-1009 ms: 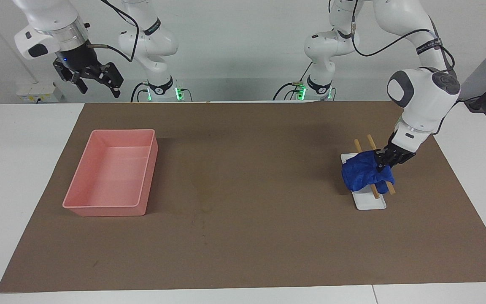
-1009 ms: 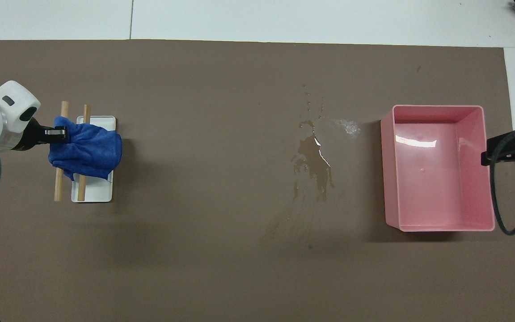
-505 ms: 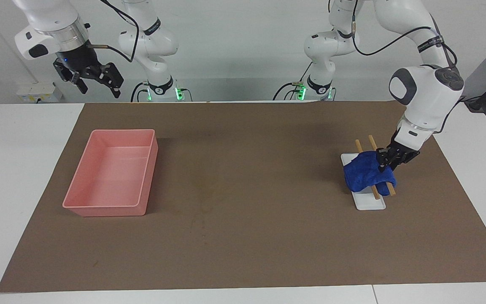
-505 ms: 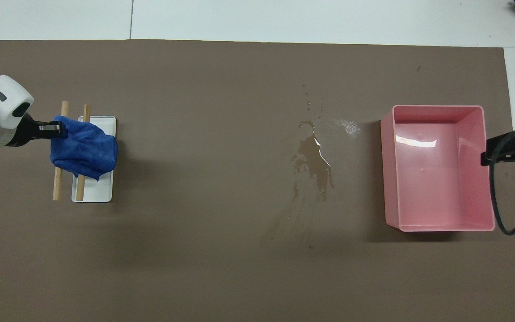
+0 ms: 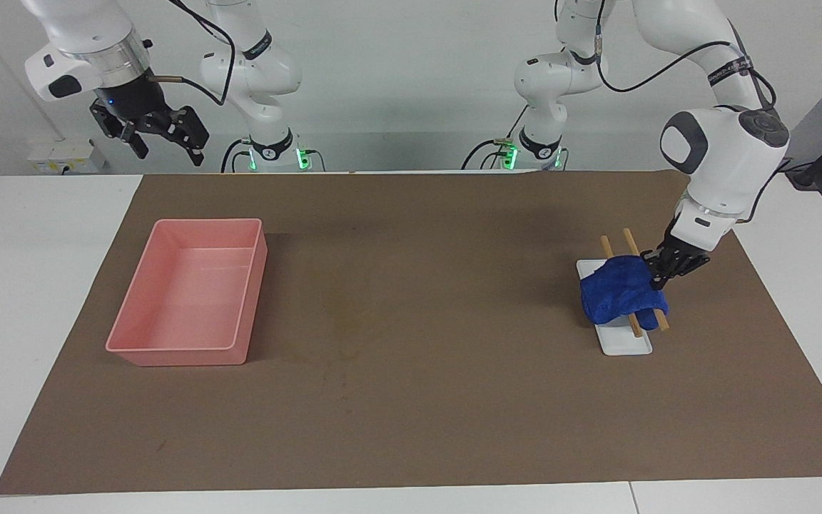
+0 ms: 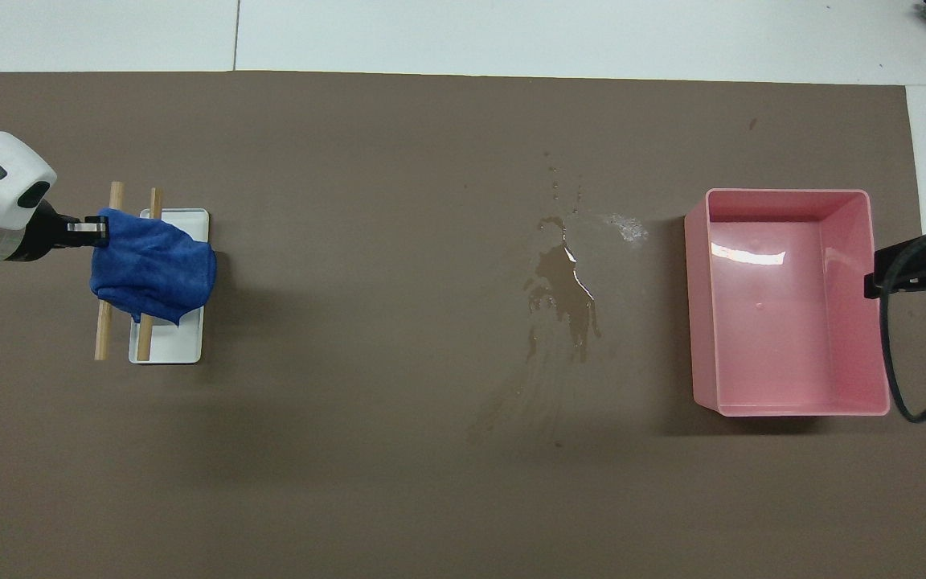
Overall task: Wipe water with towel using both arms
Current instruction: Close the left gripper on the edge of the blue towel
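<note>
Closed at edge of blue towel (image 5: 618, 291) on stand, left hand (image 5: 657, 275), right hand (image 5: 161, 139) raised

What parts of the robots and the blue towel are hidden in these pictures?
- Stand: in both views the towel covers its middle and parts of the wooden sticks.
- Left gripper: fingertips show in front of the towel's edge in the facing view.
- Right gripper: overhead, the picture edge cuts it, only a black piece shows.
- Water: hardly shows in the facing view.
</note>
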Action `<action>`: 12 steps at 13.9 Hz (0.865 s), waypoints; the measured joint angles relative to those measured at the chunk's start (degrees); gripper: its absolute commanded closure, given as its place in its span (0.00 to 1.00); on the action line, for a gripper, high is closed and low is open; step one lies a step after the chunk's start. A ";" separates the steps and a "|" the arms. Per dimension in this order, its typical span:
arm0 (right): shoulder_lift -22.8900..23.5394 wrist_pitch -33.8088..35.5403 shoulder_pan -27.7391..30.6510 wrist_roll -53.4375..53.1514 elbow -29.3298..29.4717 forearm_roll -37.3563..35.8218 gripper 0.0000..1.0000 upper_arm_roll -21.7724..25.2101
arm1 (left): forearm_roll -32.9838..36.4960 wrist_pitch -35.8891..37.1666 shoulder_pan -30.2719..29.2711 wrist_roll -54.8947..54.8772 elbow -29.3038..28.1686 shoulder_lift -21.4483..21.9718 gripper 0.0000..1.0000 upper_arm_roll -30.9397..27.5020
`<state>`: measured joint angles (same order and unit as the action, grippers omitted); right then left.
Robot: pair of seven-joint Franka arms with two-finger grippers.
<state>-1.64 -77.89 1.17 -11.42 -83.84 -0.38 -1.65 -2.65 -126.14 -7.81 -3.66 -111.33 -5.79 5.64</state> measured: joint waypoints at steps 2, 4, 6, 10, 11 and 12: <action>0.00 0.00 0.00 0.00 0.00 0.00 0.00 0.01 | 0.00 0.00 -0.02 -0.16 0.11 0.00 0.24 -0.02; 0.00 0.00 0.02 0.00 -0.02 0.00 0.00 0.05 | 0.03 0.00 -0.03 -0.24 0.44 0.01 0.22 -0.03; 0.00 0.00 0.02 0.00 -0.03 0.00 0.00 0.08 | 0.04 -0.31 -0.02 -0.33 0.33 0.00 0.23 -0.02; 0.00 0.00 0.02 0.00 -0.03 0.00 0.00 0.09 | 0.05 -2.16 0.05 -0.33 -1.78 0.00 0.51 0.14; 0.00 0.00 0.02 0.00 -0.03 0.00 0.00 0.09 | 0.05 -2.18 0.05 -0.33 -1.91 0.00 0.71 0.14; 0.00 0.00 0.02 0.00 -0.03 0.00 0.00 0.09 | 0.05 -2.19 0.05 -0.33 -1.91 0.02 0.93 0.14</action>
<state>-1.65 -77.89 1.19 -11.42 -83.87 -0.38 -1.56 -2.61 -128.32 -7.76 -3.99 -113.24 -5.77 5.78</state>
